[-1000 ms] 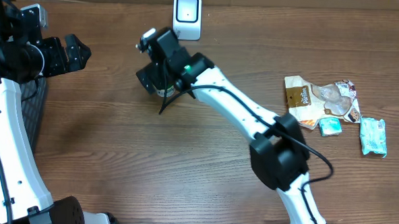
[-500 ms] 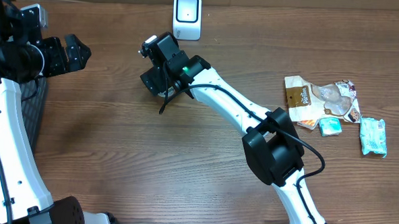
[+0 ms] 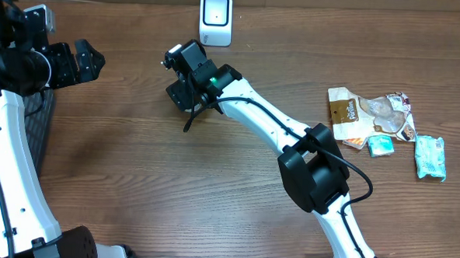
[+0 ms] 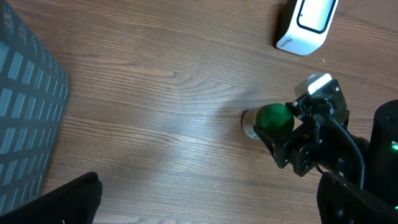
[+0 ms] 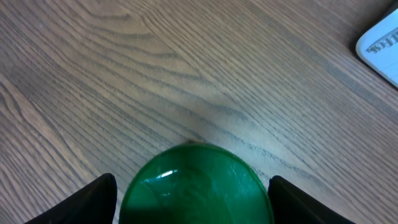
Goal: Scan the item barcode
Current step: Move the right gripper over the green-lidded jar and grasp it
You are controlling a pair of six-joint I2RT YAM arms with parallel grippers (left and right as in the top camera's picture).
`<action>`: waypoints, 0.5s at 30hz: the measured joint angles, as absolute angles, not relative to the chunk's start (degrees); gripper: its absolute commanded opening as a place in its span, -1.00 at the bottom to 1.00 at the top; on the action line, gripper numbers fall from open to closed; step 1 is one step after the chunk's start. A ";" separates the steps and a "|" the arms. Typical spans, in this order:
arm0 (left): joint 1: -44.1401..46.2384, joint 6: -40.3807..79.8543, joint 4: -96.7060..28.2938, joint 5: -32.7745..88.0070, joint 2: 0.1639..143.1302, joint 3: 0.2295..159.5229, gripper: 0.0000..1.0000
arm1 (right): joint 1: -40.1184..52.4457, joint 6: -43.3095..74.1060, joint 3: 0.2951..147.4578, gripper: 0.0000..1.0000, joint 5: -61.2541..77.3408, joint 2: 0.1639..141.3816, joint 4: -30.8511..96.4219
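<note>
Right fingers [image 5: 93,202]: spread, one at each side of the green lid [image 5: 196,186], close against its rim; cannot tell whether touching or only just beside it. Seen from the right wrist straight down onto that lid, round and glossy, with bare wood grain beyond. Lid belonging to a small pale bottle [image 4: 251,124] standing on the counter [image 3: 173,181], toward the far side, near the white scanner [image 3: 215,18] but apart from it, slightly to its left in the overhead view. Mostly hidden from above under the black wrist of the right arm [image 3: 269,123], reaching diagonally across the wood. Left fingers [image 3: 89,58]: spread wide, holding nothing, raised at the left edge of the counter and well apart from the bottle, pointing toward it. Both dark tips visible at the lower corners of the left wrist view, with bottle, lid and scanner all in frame between them. Grey mesh basket [image 4: 25,124] at the left side, below the left arm. Far to the right, well away from the bottle: a brown packet [image 3: 346,112], a clear crumpled wrapper [image 3: 388,111], a small teal packet [image 3: 381,146] and a larger teal packet [image 3: 430,157], lying close together.
</note>
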State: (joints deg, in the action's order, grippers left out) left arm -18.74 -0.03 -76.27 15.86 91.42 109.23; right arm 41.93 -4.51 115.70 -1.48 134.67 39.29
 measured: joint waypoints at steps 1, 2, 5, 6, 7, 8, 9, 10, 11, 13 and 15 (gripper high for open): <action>-18.74 -0.03 -76.27 15.86 91.42 109.23 0.99 | 41.93 -4.49 115.70 0.57 -1.50 134.67 39.55; -18.74 -0.03 -76.27 15.86 91.42 109.23 1.00 | 41.93 -4.51 115.70 0.61 -1.48 134.67 39.94; -18.74 -0.03 -76.27 15.86 91.42 109.23 0.99 | 41.93 -4.51 115.70 0.61 -1.32 134.67 40.45; -18.74 -0.03 -76.27 15.86 91.42 109.23 1.00 | 41.93 -4.51 115.70 0.60 -1.26 134.67 40.62; -18.74 -0.03 -76.27 15.86 91.42 109.23 1.00 | 41.93 -4.51 115.68 0.56 -1.10 134.67 40.71; -18.74 -0.03 -76.27 15.86 91.42 109.23 1.00 | 41.93 -4.47 115.68 0.50 -0.99 134.67 40.71; -18.74 -0.03 -76.27 15.86 91.42 109.23 0.99 | 41.93 -4.54 115.70 0.46 -0.86 134.67 40.73; -18.74 -0.03 -76.27 15.86 91.42 109.23 0.99 | 41.93 -4.51 115.70 0.46 -0.86 134.67 40.73; -18.74 -0.03 -76.27 15.86 91.42 109.23 0.99 | 41.93 -4.45 115.70 0.46 -0.84 134.67 40.73; -18.74 -0.03 -76.27 15.86 91.42 109.23 1.00 | 41.93 -4.51 115.70 0.44 -0.80 134.67 40.77; -18.74 -0.01 -76.27 15.86 91.42 109.23 1.00 | 41.93 -4.49 115.70 0.44 -0.82 134.67 40.75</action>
